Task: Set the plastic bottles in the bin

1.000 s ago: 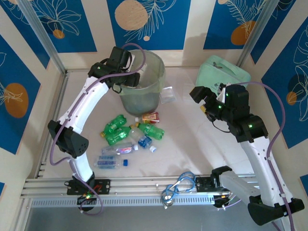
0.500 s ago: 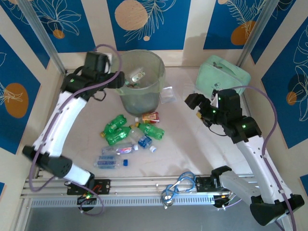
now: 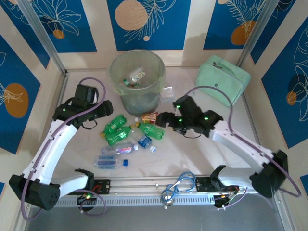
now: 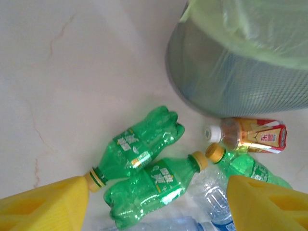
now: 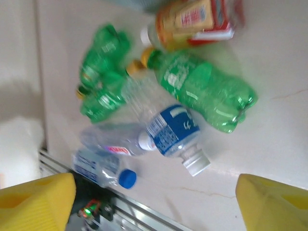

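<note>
Plastic bottles (image 3: 118,136), small and crushed, lie in a loose cluster on the pale table (image 3: 192,154) in the top view. They are just in front of the tall round translucent pale-green bin (image 3: 139,98), which has a few more inside. The left gripper (image 3: 103,109) hangs just left of the cluster and the right gripper (image 3: 161,118) just right of it, beside the red-labelled bottle (image 3: 150,116). A mint-green zippered soft case (image 3: 224,82) sits at the far right, well apart from the bottles.

From the left wrist, two green bottles (image 4: 139,147) lie side by side and touching, and a third green one (image 4: 250,168) lies to their right. The red-labelled bottle (image 4: 252,135), white-capped, rests against the foot of the bin (image 4: 240,77). The left gripper (image 4: 156,190) has its yellow fingers (image 4: 43,207) spread wide above the bottles and grips nothing.

From the right wrist, a green bottle (image 5: 207,89) lies next to a clear blue-labelled bottle (image 5: 171,132), with the red-labelled bottle (image 5: 197,19) beyond them. Flattened clear bottles (image 5: 103,166) lie near the metal rail (image 5: 125,214). The right gripper (image 5: 155,185) also has its yellow fingers (image 5: 36,202) wide apart and empty.
</note>
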Tool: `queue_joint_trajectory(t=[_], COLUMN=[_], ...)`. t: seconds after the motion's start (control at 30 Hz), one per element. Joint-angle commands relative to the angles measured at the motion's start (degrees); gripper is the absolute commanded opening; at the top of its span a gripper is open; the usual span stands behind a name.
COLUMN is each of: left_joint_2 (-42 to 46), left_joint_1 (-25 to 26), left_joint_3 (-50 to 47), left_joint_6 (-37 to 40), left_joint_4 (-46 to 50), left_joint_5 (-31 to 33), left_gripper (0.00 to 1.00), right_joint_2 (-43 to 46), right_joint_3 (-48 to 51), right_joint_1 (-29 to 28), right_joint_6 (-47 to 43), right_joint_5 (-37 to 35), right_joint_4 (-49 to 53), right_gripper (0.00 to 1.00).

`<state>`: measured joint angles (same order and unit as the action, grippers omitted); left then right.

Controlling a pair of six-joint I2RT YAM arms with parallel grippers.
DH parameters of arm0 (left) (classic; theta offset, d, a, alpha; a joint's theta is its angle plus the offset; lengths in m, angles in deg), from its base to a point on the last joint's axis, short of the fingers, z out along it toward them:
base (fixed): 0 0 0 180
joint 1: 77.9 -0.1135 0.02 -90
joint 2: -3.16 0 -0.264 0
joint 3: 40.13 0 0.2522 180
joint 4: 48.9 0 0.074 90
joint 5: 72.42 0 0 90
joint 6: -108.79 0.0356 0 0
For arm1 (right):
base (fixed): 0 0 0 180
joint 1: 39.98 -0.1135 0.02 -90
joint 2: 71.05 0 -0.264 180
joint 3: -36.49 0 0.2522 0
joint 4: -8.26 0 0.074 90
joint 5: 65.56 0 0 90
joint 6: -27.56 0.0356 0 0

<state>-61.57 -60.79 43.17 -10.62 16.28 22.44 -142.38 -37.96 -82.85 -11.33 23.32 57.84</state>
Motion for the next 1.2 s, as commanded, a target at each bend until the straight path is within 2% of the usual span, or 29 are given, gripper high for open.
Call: queue_joint_trajectory(t=[0.0, 0.07, 0.17, 0.3, 0.43, 0.9, 1.17], left_joint_2=[0.40, -0.11, -0.40, -0.28, -0.18, -0.11, 0.04], left_joint_1=[-0.80, -0.84, -0.84, -0.84, -0.89, -0.88, -0.92], left_joint_3=[0.66, 1.43, 2.65, 3.48, 3.52, 1.66, 0.92], left_joint_6=[-2.80, -2.85, -2.67, -2.50, -2.66, -3.72, -4.50], left_joint_4=[-3.52, -4.02, -4.72, -5.71, -6.37, -9.17, -10.27], left_joint_5=[-2.88, -3.10, -3.24, -4.15, -4.86, -7.46, -8.53], left_gripper=[0.74, 0.74, 0.74, 0.74, 0.74, 0.73, 0.73], right_joint_2=[-7.92, -13.01, -19.26, -25.25, -30.58, -40.37, -44.30], right_joint_3=[-4.00, -6.26, -9.47, -14.15, -19.04, -26.65, -29.29], right_joint_1=[-5.92, -9.23, -12.40, -14.25, -14.78, -16.46, -17.10], right_joint_6=[-8.18, -10.82, -12.71, -14.55, -16.03, -19.07, -19.21], right_joint_5=[-0.07, -1.87, -4.21, -7.60, -9.95, -14.00, -14.88], right_joint_4=[0.78, 2.39, 4.47, 6.78, 10.78, 16.00, 18.19], right_gripper=[0.80, 0.75, 0.74, 0.80, 0.79, 0.75, 0.76])
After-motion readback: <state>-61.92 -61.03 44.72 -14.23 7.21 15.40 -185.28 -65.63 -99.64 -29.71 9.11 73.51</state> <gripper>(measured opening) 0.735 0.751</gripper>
